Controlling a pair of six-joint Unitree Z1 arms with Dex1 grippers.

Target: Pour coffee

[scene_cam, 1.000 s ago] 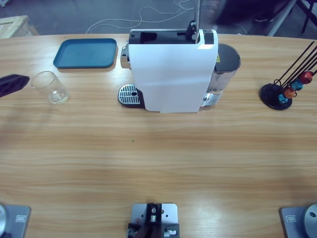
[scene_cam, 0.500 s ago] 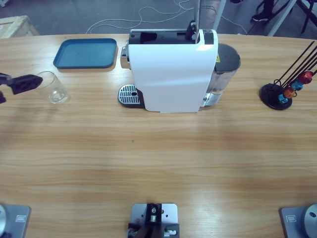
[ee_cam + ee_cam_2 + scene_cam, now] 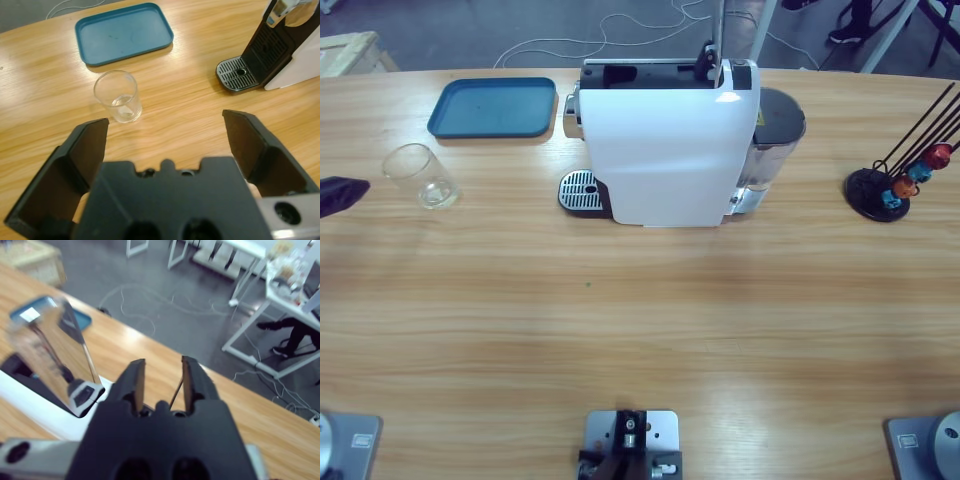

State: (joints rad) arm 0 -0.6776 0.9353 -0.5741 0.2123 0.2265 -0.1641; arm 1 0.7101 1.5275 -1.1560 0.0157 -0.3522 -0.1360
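Beyond the wide-open, empty left end effector [image 3: 165, 132], the clear glass tumbler [image 3: 118, 96] holds barely any liquid.

Desk [image 3: 620, 330]: long, light wood with a clear grain; its far edge is straight.
Floor [image 3: 165, 277]: grey and smooth, beyond the desk's far edge.
Cables [image 3: 145, 300]: pale, thin, looping loosely over the floor.
Furniture: white metal table legs [image 3: 245, 325] stand on the floor, with a white tabletop [image 3: 295, 295] above them carrying blurred clutter.
Crate [image 3: 350, 52]: pale wood, at the desk's far corner.
Light: even, with a soft sheen on the desk.
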